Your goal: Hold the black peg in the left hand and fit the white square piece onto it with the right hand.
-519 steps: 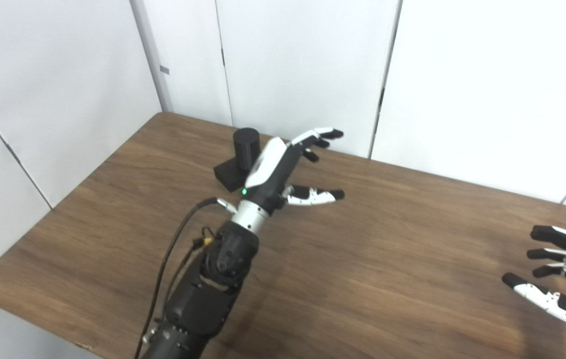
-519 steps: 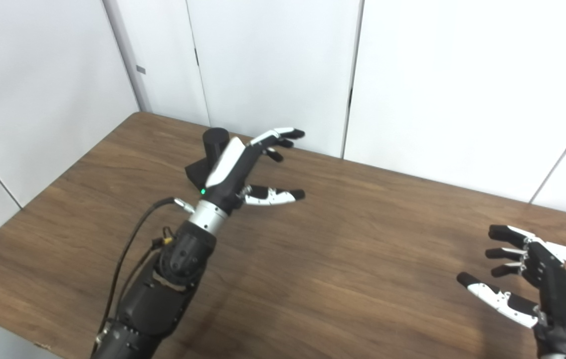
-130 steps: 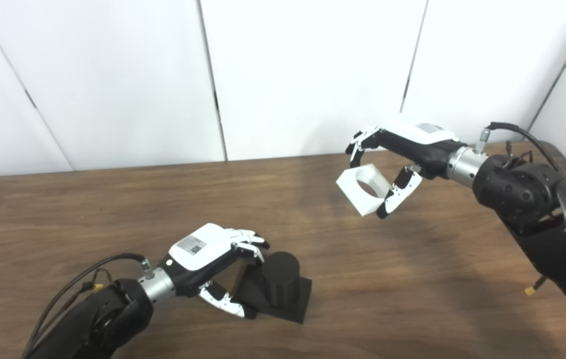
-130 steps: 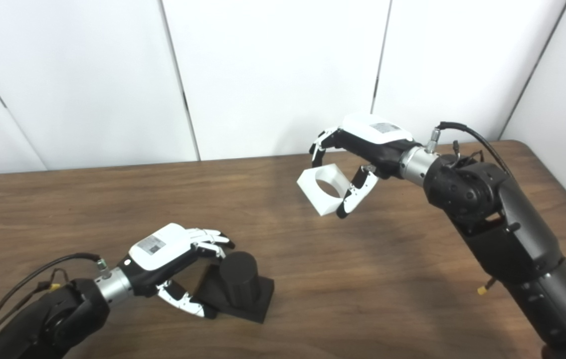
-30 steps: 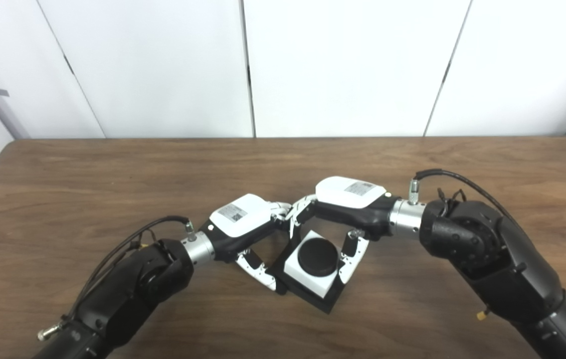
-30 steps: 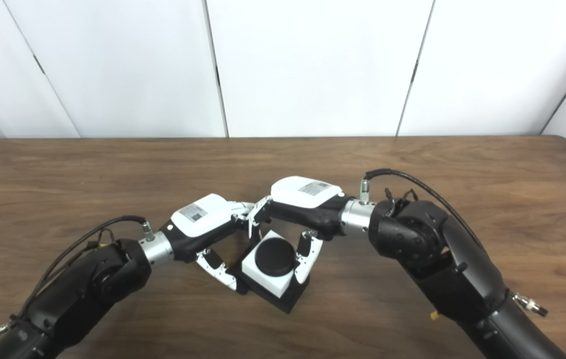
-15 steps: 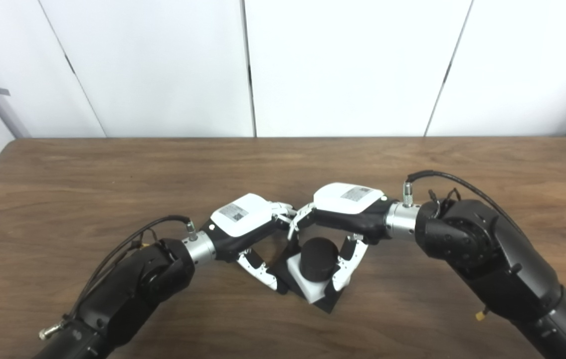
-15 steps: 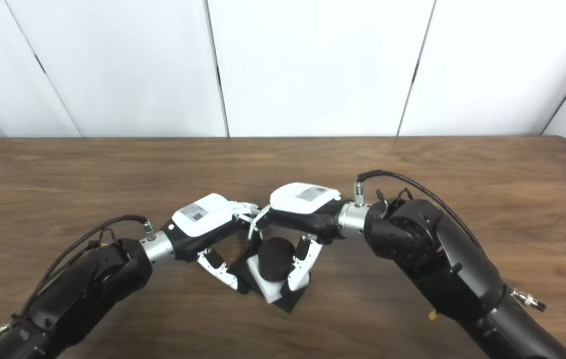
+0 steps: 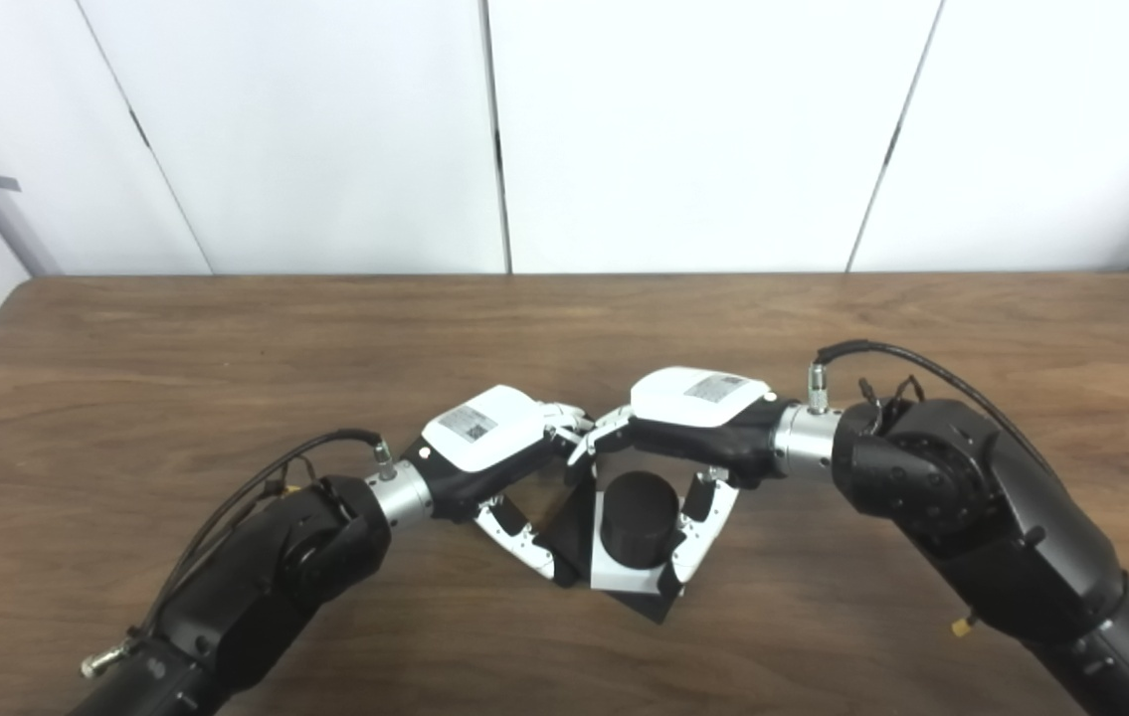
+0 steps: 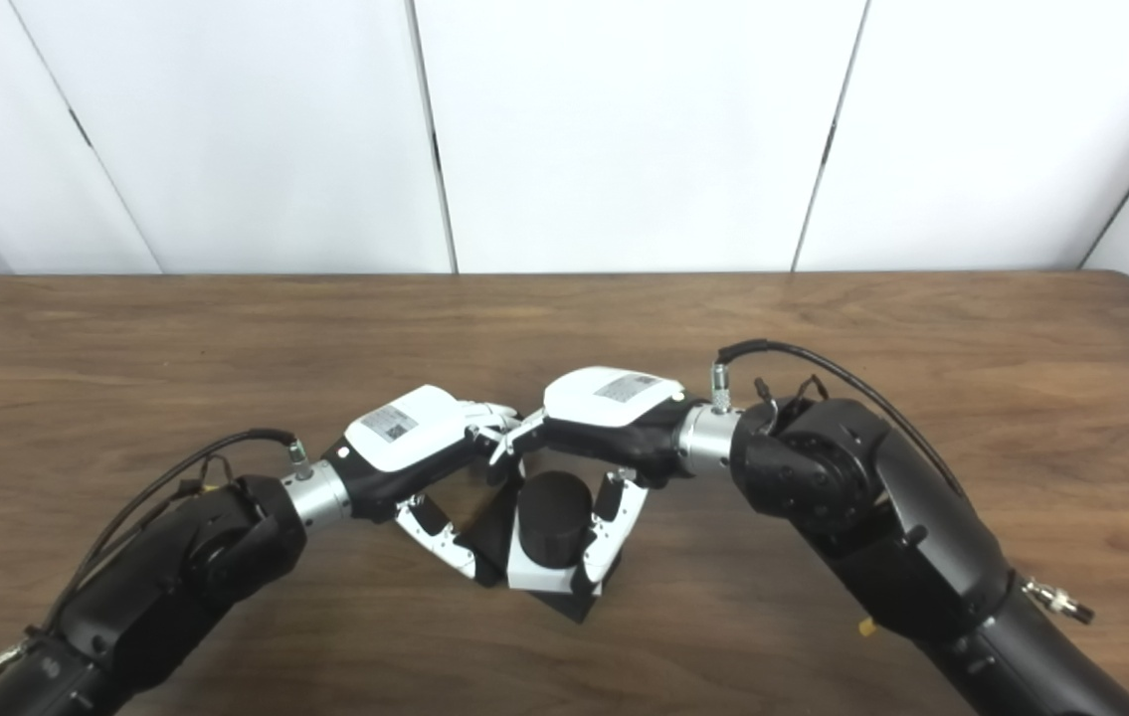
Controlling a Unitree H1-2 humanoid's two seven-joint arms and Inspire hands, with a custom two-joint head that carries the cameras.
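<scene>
The left robot hand (image 9: 484, 452) is clamped on the flat base of the black peg (image 9: 636, 515), its thumb (image 9: 522, 540) against the base's near-left edge and its fingers curled over the far edge; the peg stands upright on the brown surface (image 9: 226, 348), just in front of both palms. The right robot hand (image 9: 693, 428) is closed on the white square piece (image 9: 624, 575), thumb on its right side and fingers on the far side (fingertips partly hidden behind the peg); the piece sits low around the peg, down on the black base, with the peg's round top rising well above it. The two robot hands meet at their fingers behind the peg.
</scene>
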